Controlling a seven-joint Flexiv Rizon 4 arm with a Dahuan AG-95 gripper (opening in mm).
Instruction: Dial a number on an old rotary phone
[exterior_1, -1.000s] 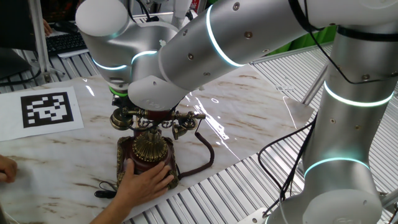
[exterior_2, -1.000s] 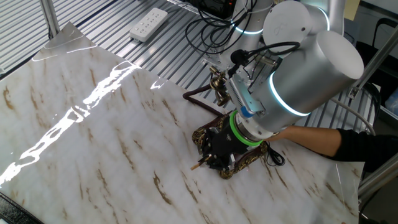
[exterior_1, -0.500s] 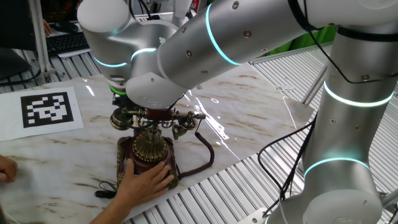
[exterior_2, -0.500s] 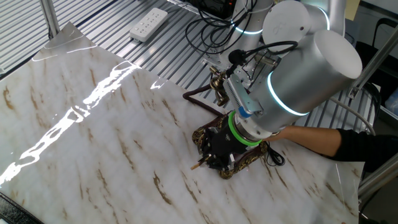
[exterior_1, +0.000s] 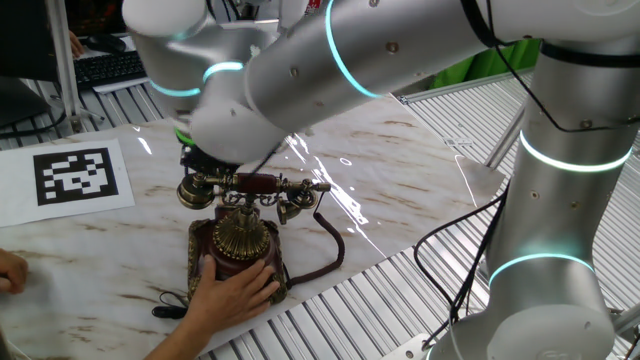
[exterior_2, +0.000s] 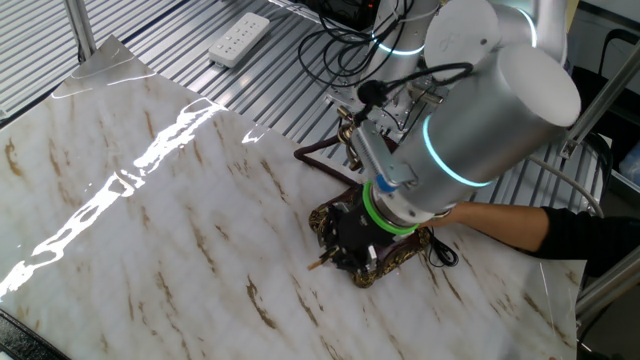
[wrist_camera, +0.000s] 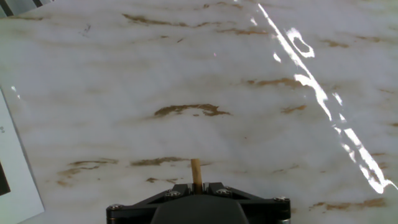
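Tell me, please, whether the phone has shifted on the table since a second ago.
No; the phone keeps its place beside the printed marker sheet.

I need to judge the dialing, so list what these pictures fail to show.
- Dial face of the old rotary phone: faces away from the camera in one fixed view; hidden by the arm in the other.
- Stick tip against the dial: the hand view shows only marble tabletop.
- Gripper: blocked by the arm in one fixed view.
- Person's hand: covers the phone's rear base.
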